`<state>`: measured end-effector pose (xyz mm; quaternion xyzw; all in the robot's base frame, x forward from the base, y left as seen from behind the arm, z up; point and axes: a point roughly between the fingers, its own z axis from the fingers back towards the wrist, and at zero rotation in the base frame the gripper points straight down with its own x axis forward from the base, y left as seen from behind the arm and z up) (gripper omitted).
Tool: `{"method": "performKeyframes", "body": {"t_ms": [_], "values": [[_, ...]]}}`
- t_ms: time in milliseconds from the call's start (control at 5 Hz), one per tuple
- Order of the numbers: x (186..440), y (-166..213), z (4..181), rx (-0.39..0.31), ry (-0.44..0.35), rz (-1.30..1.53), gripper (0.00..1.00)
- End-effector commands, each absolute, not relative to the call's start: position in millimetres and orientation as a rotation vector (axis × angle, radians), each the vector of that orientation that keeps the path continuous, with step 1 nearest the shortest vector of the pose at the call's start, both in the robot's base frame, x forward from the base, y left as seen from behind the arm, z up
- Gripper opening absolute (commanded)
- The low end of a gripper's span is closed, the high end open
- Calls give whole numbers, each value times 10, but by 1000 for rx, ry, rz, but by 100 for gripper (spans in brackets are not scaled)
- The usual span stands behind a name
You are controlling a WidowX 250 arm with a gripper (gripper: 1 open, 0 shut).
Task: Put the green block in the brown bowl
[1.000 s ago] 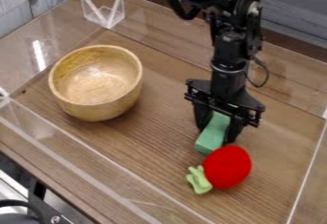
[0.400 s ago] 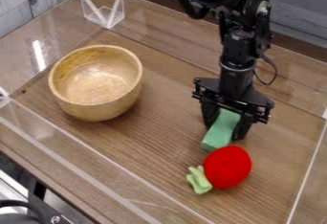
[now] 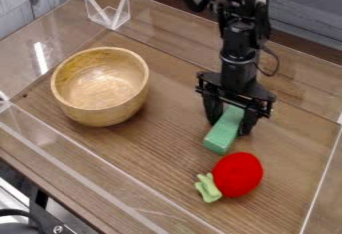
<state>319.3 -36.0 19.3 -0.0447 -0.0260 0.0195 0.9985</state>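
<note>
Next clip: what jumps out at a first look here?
The black gripper stands right of centre, pointing down with its jaws open around the upper end of the green block, which lies on the wooden table. Just in front of it sits a bright red strawberry toy. The brown bowl waits empty at the left.

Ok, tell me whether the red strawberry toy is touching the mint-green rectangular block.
Apart. The camera view shows a strip of bare wooden table between the green block and the strawberry toy, which lies nearer the camera.
</note>
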Motion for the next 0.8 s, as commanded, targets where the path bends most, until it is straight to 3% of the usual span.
{"method": "performKeyframes", "body": {"t_ms": [0, 600], "values": [[3311, -292, 298, -93, -92, 43, 100], [3108, -478, 308, -100, -80, 30, 100]]}}
